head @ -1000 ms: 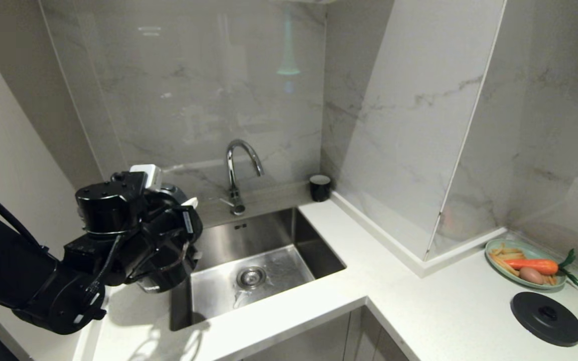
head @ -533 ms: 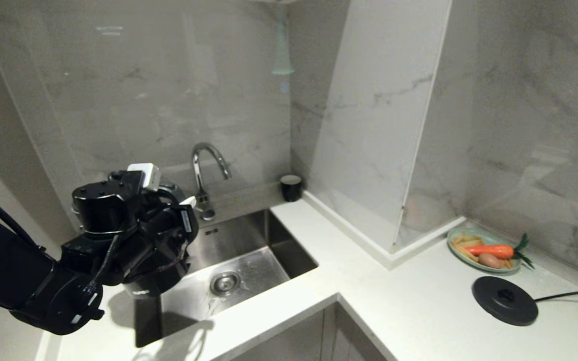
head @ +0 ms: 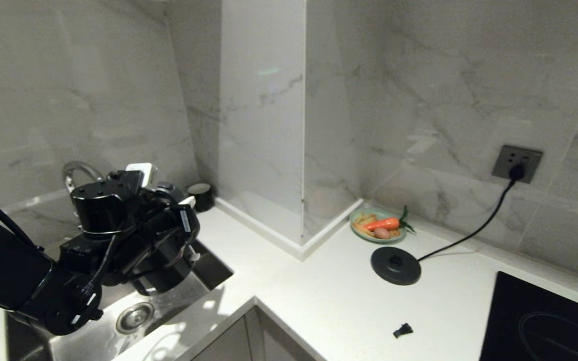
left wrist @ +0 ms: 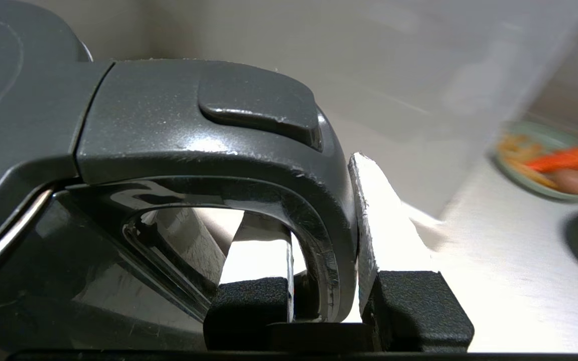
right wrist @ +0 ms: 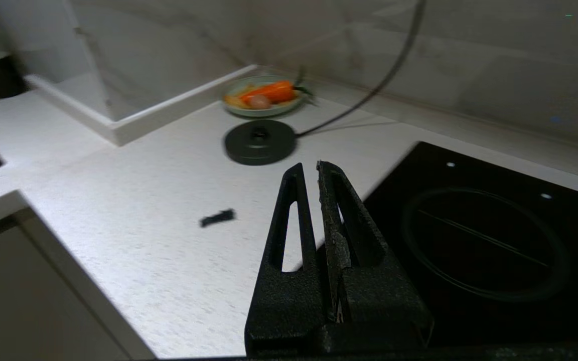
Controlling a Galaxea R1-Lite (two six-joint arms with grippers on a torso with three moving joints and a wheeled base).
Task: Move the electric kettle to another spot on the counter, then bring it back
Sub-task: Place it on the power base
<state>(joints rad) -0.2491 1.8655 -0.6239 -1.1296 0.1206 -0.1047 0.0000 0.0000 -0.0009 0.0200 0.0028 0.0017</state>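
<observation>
Head view, my left arm: it fills the lower left of the frame, and my left gripper is clenched on the handle of the electric kettle.
Head view, kettle: its black body hangs in the air at lower left, over the steel sink, mostly hidden behind my wrist.
Head view, counter: the white counter runs from the centre to the right of the frame; the round black base disc sits on it right of centre, empty, its cord rising to the wall socket at upper right.
Head view, other things: a plate of vegetables lies just behind the disc, a small black cup stands in the corner left of centre, a small black piece lies low on the counter, and the induction hob takes the lower right corner.
Left wrist view: my two fingers grasp the kettle's loop handle between them; plate and disc are blurred at the right edge.
Right wrist view: my right gripper is clenched on nothing, fingers together, hovering at the hob's edge in the lower centre; disc and plate lie above centre.
</observation>
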